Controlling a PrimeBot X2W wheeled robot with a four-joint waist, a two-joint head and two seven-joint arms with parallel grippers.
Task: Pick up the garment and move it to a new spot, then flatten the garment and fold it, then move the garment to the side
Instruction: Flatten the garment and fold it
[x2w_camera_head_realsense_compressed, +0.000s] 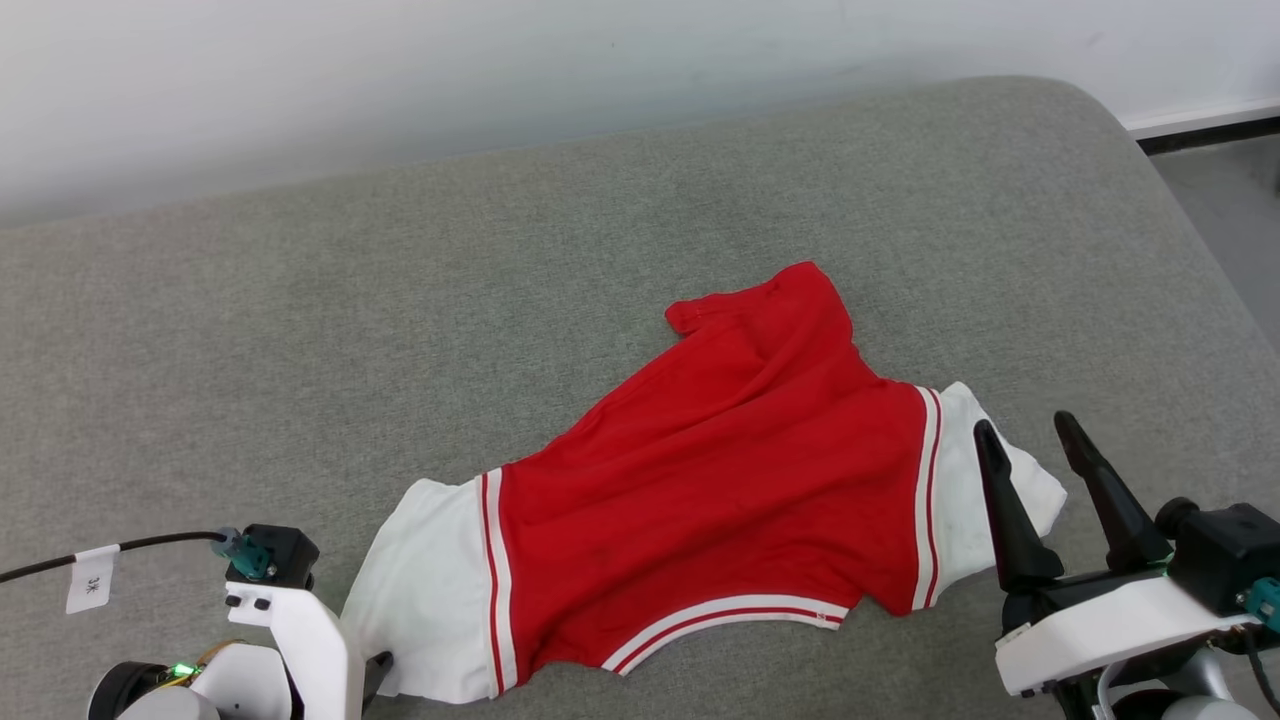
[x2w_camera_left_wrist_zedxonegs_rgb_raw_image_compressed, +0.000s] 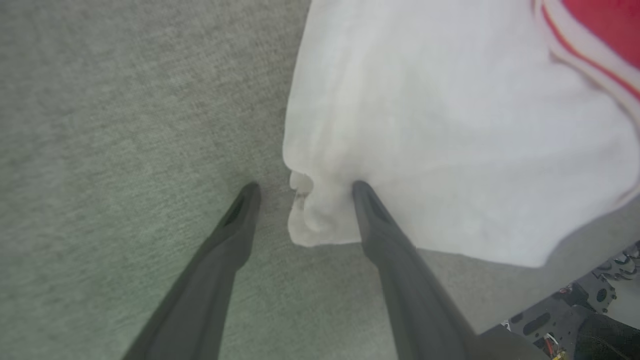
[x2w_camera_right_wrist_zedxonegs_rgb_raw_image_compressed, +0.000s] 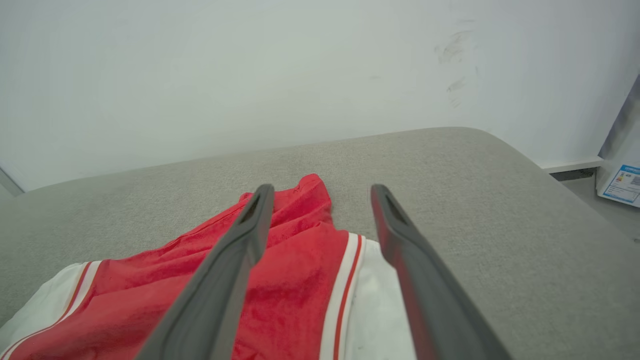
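The garment (x2w_camera_head_realsense_compressed: 720, 500), red with white sleeves, is lying rumpled near the front edge of the grey padded surface (x2w_camera_head_realsense_compressed: 400, 330). The left claw (x2w_camera_left_wrist_zedxonegs_rgb_raw_image_compressed: 305, 187), wide, is straddling one sleeve's corner, seemingly readying a pinch; the right claw (x2w_camera_head_realsense_compressed: 1025, 422) is hovering wide over the other sleeve. Any front print is lying hidden underneath

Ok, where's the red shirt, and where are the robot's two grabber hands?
red jersey T-shirt (x2w_camera_head_realsense_compressed: 720, 480): head view, middle of its red body.
left gripper (x2w_camera_left_wrist_zedxonegs_rgb_raw_image_compressed: 306, 185): left wrist view, midway between its fingertips.
right gripper (x2w_camera_head_realsense_compressed: 1024, 420): head view, midway between its fingertips.
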